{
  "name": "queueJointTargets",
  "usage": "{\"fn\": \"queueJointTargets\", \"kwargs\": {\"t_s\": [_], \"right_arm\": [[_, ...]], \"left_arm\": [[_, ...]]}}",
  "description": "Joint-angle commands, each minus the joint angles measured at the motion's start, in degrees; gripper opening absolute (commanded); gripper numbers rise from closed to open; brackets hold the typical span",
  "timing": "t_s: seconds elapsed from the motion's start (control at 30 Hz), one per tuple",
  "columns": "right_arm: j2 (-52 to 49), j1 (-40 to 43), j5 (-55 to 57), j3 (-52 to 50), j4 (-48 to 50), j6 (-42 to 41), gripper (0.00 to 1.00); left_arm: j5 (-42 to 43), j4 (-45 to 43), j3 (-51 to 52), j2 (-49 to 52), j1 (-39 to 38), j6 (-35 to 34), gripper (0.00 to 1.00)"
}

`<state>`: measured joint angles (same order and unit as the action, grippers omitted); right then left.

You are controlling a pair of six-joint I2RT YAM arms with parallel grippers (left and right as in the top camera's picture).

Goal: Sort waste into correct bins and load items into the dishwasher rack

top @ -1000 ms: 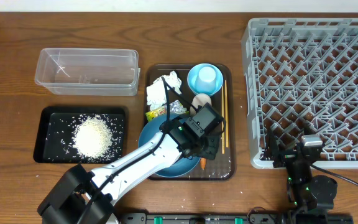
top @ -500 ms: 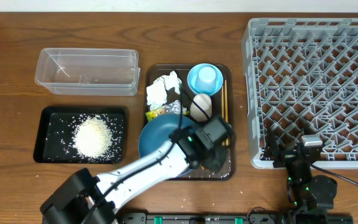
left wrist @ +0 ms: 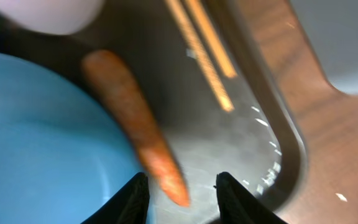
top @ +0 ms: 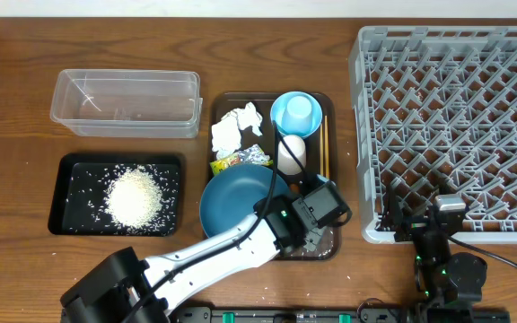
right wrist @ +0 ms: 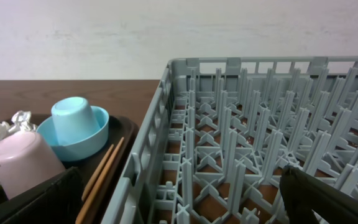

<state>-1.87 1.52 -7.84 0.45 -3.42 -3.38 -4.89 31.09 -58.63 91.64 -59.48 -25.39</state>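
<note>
While left gripper (left wrist: 180, 186) gapes, carrot (left wrist: 132, 115) tip sits below

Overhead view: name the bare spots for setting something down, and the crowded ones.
Bare wood: left of the clear tub and black tray, and a narrow strip between brown tray and rack. The tub holds nothing. Crowded: the brown tray, with the left claw over its near corner.

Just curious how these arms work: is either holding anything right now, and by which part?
Nothing is gripped. The left gripper stands part open above the carrot's thin tip, not clamping it; the right gripper is open and empty.
</note>
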Motion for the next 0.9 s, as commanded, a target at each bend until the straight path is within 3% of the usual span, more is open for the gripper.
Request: {"fn": "queueJointTargets", "kwargs": {"t_s": [0.0, 0.6, 0.77, 0.87], "right_arm": [[-0.07, 1.05, 0.33, -0.13, -0.2, 0.68, 0.99], [-0.07, 1.05, 0.33, -0.13, -0.2, 0.68, 0.99], [-0.07, 1.03, 0.33, -0.13, -0.2, 0.68, 0.99], [-0.07, 1.05, 0.31, -0.13, -0.2, 0.68, 0.99]], "left_arm": [[-6.32, 0.31, -2.43, 0.09, 1.75, -3.43, 0.34], [-7.34, -0.33, -2.49, 0.11, 17.18, -5.42, 0.34], [-0.94, -0.31, -0.7, 0.37, 17.62, -6.75, 0.34], [2.43, -0.28, 0.44, 1.64, 17.53, -8.46, 0.26]]}}
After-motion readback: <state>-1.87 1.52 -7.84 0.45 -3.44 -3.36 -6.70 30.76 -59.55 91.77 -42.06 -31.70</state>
